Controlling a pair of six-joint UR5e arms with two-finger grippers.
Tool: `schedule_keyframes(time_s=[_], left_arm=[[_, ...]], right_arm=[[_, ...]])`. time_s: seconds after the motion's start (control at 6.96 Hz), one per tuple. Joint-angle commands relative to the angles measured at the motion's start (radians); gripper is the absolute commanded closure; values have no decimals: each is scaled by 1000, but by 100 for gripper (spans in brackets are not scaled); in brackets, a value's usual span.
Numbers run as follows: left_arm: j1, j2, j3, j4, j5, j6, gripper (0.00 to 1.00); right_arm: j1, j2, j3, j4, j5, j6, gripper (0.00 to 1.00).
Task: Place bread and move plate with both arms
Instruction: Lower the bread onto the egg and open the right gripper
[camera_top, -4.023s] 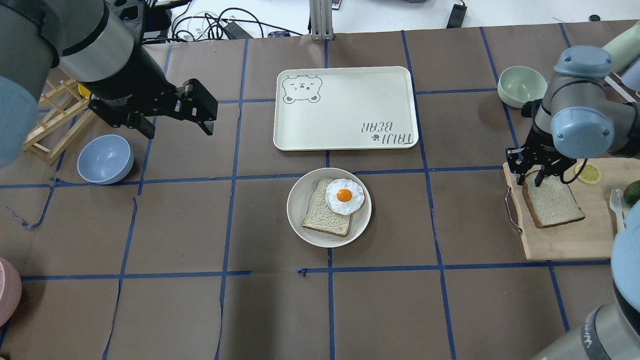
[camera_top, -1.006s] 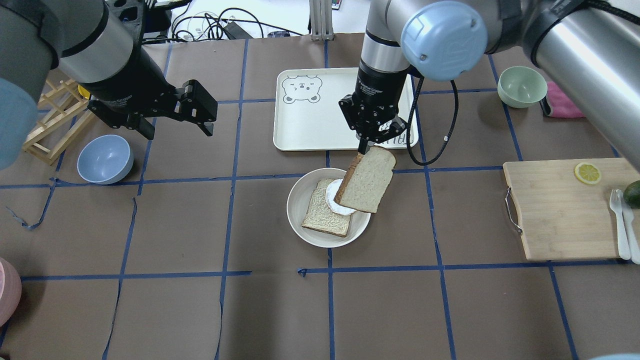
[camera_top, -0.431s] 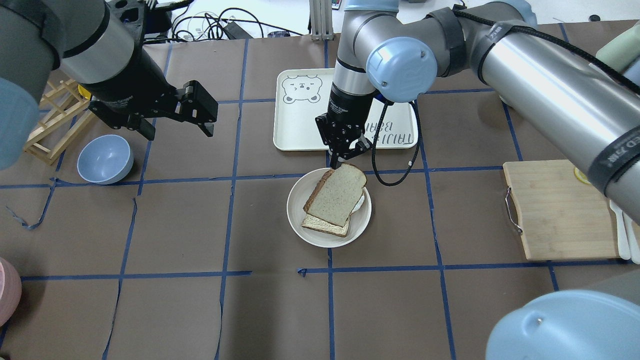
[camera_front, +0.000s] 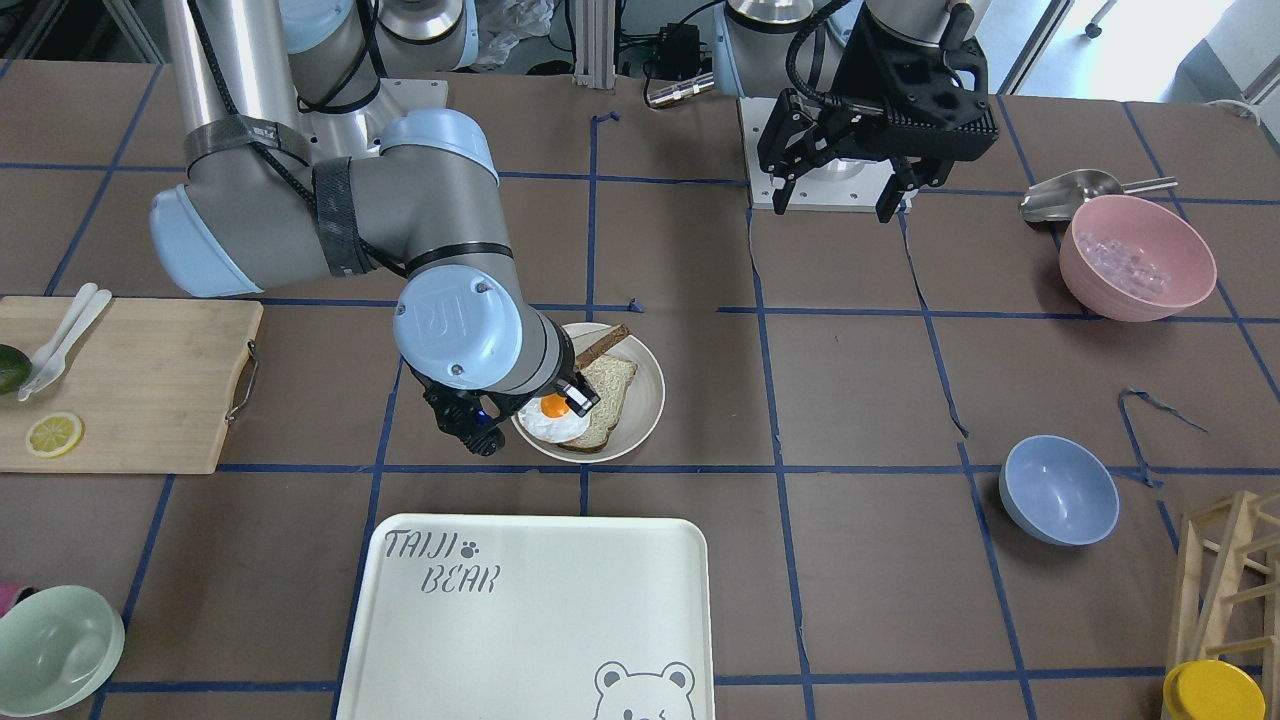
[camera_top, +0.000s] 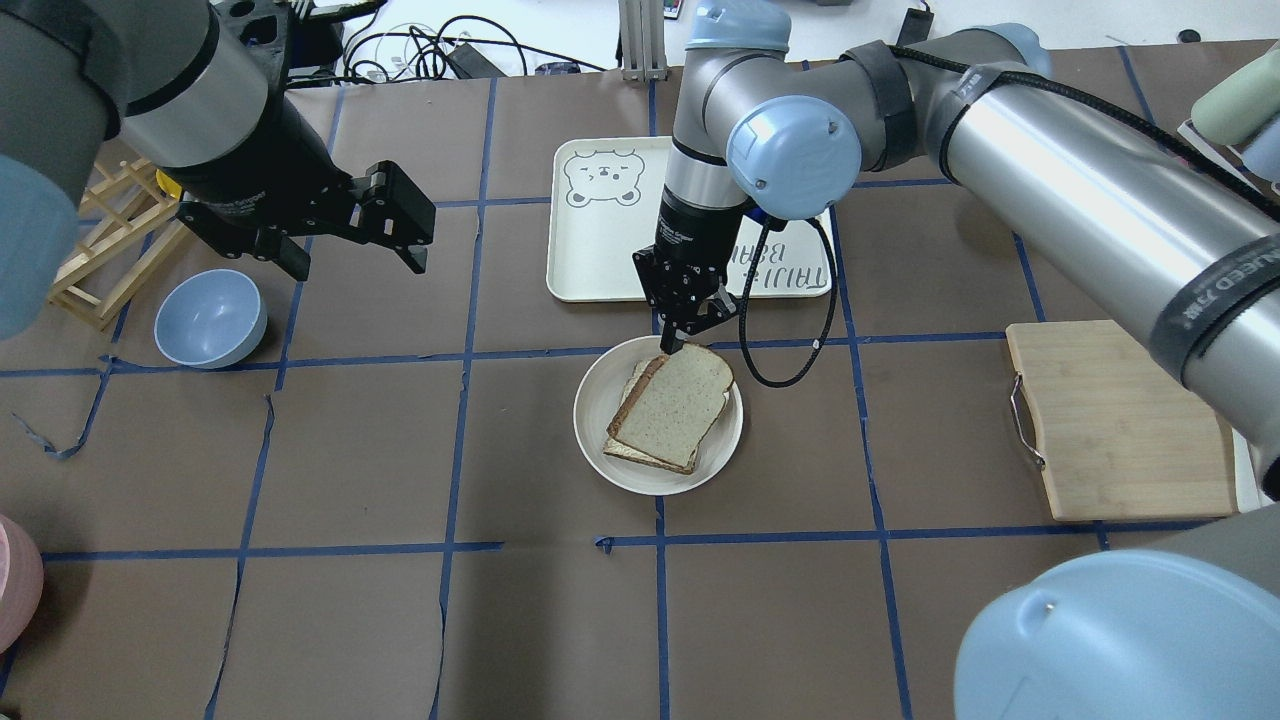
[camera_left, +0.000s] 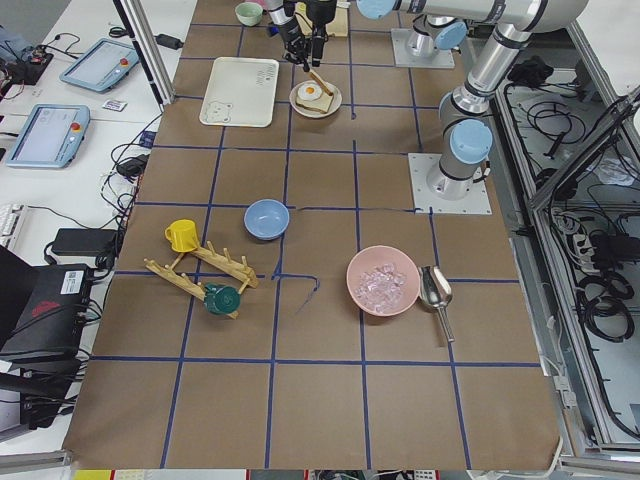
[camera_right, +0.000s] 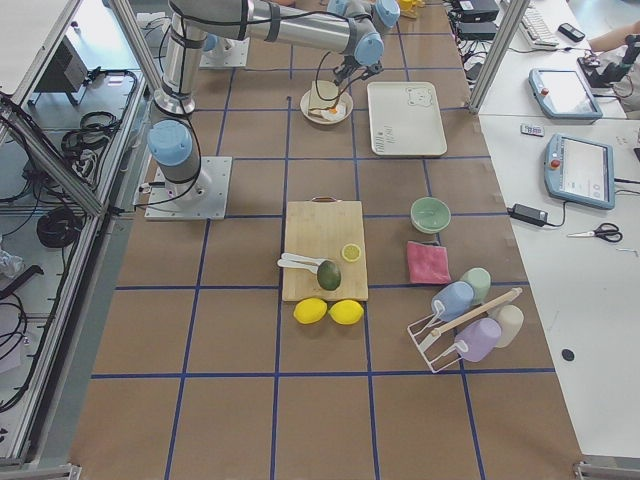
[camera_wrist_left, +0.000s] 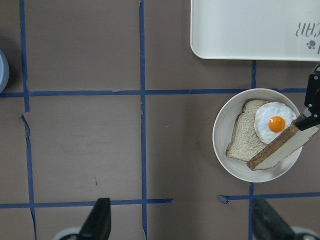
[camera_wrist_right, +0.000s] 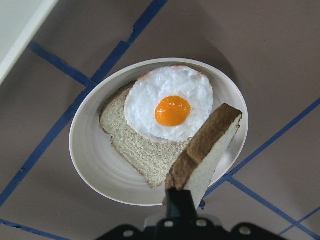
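Note:
The round cream plate (camera_top: 592, 425) sits mid-table and holds a beige slice (camera_wrist_left: 244, 137) topped with a fried egg (camera_wrist_left: 272, 123). My right gripper (camera_top: 679, 344) is shut on the far edge of the bread (camera_top: 668, 405), a pale slice with dark crust. It holds the bread tilted over the egg and the lower slice. The right wrist view shows the bread (camera_wrist_right: 206, 149) edge-on above the plate (camera_wrist_right: 92, 160). My left gripper (camera_top: 357, 258) is open and empty, hanging above the table to the plate's left, well apart from it.
The bear tray (camera_top: 600, 240) lies just beyond the plate. A wooden cutting board (camera_top: 1120, 420) is at the right, and a blue bowl (camera_top: 210, 318) and wooden rack (camera_top: 100, 240) at the left. A pink bowl (camera_front: 1137, 255) stands near the left arm's base.
My right gripper took the bread off the cutting board, raised it and carried it left to the plate, tilting it flatter over the egg. The left arm has not moved.

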Motion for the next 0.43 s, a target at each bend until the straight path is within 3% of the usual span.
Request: schedule_keyframes(time_s=[0.0,0.14,0.29], left_arm=[[0,0,-1,0,0,0,0],[0,0,-1,1,0,0,0],[0,0,-1,1,0,0,0]], right_arm=[[-1,5,11,-3,20,2,100],[-1,16,3,-12,20,-4,100],[-1,23,9,-106,20,0,100]])
